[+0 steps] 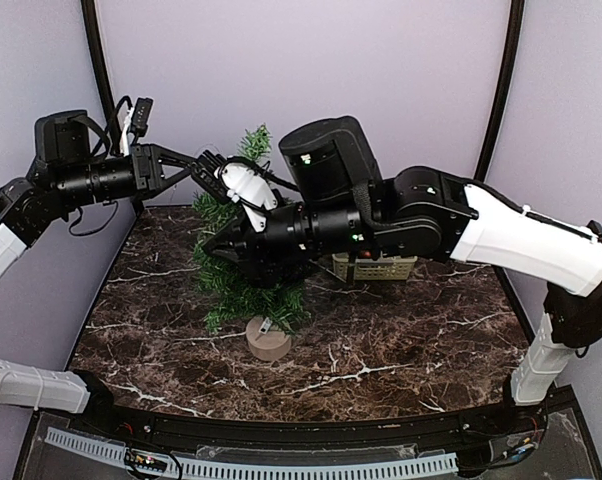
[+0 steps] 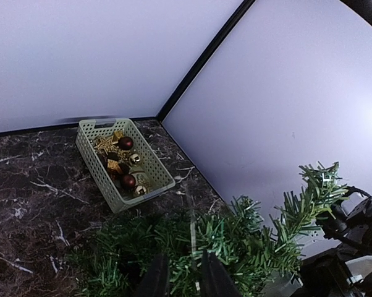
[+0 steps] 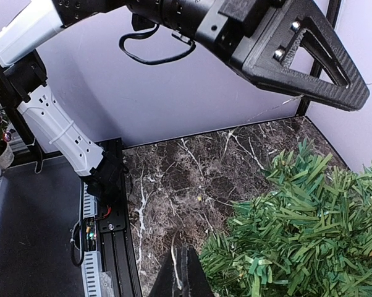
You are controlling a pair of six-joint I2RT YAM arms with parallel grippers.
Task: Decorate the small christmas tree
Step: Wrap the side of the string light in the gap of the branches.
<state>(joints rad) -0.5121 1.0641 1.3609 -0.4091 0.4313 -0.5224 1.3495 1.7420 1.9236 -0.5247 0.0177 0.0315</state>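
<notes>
The small christmas tree [image 1: 243, 262] stands mid-table on its round tan base [image 1: 268, 341]. My left gripper [image 1: 207, 163] is at the tree's top. In the left wrist view its fingers [image 2: 214, 277] stand a narrow gap apart, with green needles [image 2: 235, 238] and a thin pale strand [image 2: 192, 238] between them; whether they pinch anything is unclear. My right gripper [image 1: 214, 246] is against the tree's left side. In its wrist view the gripper [image 3: 186, 257] is shut, a thin pale strand [image 3: 173, 263] running into its tips, beside the branches [image 3: 303, 229].
A pale green basket [image 2: 121, 162] of dark red and gold ornaments sits at the back right of the marble table [image 1: 401, 340], partly behind the right arm [image 1: 421, 222]. Lilac walls enclose the table. The left arm [image 3: 59, 133] rises at the table's near left edge.
</notes>
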